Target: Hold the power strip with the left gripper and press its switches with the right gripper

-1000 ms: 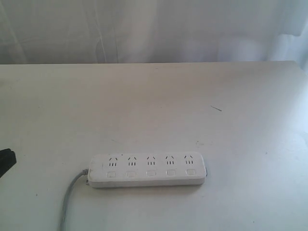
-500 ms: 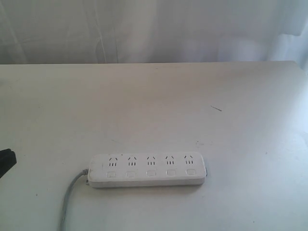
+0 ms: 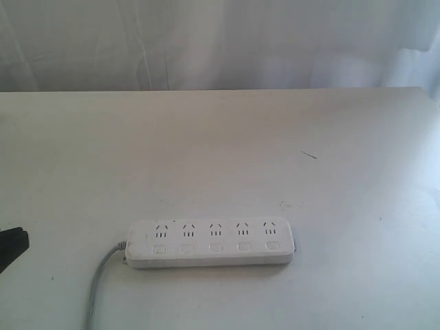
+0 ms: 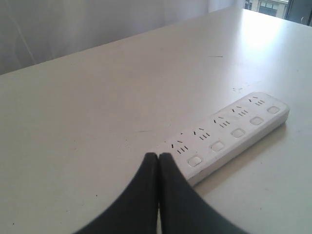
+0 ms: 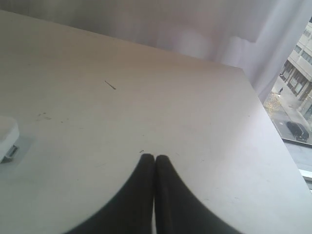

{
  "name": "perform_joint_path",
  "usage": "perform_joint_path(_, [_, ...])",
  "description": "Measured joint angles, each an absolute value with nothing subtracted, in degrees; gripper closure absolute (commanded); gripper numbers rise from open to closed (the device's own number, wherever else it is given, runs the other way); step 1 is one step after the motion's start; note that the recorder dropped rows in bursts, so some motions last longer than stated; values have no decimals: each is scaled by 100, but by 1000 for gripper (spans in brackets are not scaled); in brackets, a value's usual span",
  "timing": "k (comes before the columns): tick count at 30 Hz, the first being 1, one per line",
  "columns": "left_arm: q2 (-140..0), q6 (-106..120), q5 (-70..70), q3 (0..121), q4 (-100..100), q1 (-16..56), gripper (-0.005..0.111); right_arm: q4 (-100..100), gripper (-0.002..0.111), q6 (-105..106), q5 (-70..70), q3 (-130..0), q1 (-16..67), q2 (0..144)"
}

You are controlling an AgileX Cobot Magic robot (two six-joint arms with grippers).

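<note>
A: Where's the strip (image 3: pixel 211 243)?
B: Flat on the bench (image 3: pixel 220 137), switches (image 3: pixel 216 247) up, cord (image 3: pixel 100 282) off its left end.
A: And the hands?
B: Left hand (image 4: pixel 158 157) is pressed together, empty, well clear of the strip, off beyond its cord end. Right hand (image 5: pixel 154 158) is together too, empty, apart from the strip.

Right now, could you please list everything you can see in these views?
power strip: one, white, flat on the table's near middle
switches: five, white, in a row along the strip's near side
cord: one, grey, from the strip's left end toward the near edge
table: one, white, under it all
curtain: one, white, behind the table
left fingers: two, black, shut, apart from the strip, off its cord end
right fingers: two, black, shut, over bare table
</note>
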State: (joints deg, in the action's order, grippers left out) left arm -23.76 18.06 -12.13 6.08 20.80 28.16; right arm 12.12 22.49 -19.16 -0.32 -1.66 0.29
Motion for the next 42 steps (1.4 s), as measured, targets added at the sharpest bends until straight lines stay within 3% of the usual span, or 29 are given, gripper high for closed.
perform_joint_path(18, [-2243,1622,-1479,36,1970,2740,107,1212,108,2249,-1925,-32,-166,29])
perform_joint_path(26, [-1733,1423,-1202,36,1904,1621,107,1245,108,2249,-1925,-32,-166,29])
perform_joint_path(37, [-413,1009,668,23,2224,-278,107,1254,108,2249,-1925,-32,-166,29])
perform_joint_path(42, [-52,988,1191,23,2581,-643,107,1254,108,2249,-1925,-32,-166,29])
